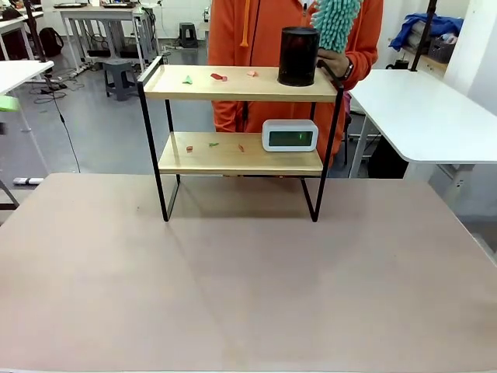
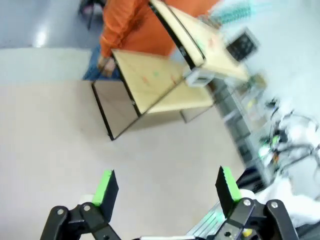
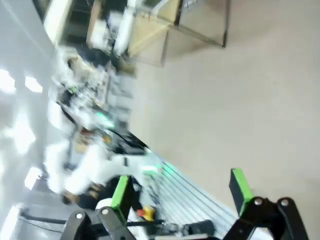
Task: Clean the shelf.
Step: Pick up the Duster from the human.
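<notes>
Small two-tier shelf of light wooden boards in a thin black metal frame stands at the far side of the grey-brown bench, in front of a person in orange; small red and green scraps lie on both boards, so cleaning looks not yet begun; the top board carries a black cylinder, contents hidden; the lower board holds a white digital clock; the person's hand holds a fluffy teal duster behind the cylinder; left end effector and right end effector hang empty, fingers apart, well short of the shelf; the next move probably calls for a reach across the bench.
</notes>
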{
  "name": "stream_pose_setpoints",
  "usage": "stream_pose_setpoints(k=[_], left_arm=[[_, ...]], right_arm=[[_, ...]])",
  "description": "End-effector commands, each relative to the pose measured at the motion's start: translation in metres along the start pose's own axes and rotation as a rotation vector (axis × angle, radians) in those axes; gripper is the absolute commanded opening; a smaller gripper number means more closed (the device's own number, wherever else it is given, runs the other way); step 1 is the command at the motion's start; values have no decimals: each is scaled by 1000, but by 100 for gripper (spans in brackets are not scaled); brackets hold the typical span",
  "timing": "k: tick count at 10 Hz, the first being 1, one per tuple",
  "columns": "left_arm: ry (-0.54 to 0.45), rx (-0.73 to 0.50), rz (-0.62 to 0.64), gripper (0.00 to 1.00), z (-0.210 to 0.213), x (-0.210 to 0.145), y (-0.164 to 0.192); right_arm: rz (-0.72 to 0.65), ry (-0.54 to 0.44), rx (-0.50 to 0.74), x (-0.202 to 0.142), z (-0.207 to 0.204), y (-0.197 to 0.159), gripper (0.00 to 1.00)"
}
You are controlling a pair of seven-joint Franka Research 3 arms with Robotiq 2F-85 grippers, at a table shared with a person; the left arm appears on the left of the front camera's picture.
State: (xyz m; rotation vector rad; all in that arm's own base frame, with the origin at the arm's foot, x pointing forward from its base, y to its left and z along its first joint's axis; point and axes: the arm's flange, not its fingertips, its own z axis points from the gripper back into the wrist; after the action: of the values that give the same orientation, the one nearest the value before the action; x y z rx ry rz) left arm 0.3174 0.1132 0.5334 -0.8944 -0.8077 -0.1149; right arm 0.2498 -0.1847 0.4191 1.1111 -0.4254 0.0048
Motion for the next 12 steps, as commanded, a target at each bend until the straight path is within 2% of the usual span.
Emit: stream_pose_setpoints(k=[1,2,3,4,5,12], left_arm=[[-177,-77,242,100,6,-56,74],[-201,-92,389,100,4,-70,114],[-216,-122,485,100,-9,-87,140],[-199,-121,565,100,-26,-93,157],[-199,-67,423,100,41,-54,134],[-199,-67,423,100,41,-54,134]], right_arm=[[-296,-392,319,3,19,-63,100],[-343,-455,317,-8,21,-78,100],[-324,-500,295,-13,21,-78,100],[-247,-234,141,-31,40,-65,100],[-247,-234,141,-31,40,-65,100],[-247,-234,141,-31,40,-65,100]])
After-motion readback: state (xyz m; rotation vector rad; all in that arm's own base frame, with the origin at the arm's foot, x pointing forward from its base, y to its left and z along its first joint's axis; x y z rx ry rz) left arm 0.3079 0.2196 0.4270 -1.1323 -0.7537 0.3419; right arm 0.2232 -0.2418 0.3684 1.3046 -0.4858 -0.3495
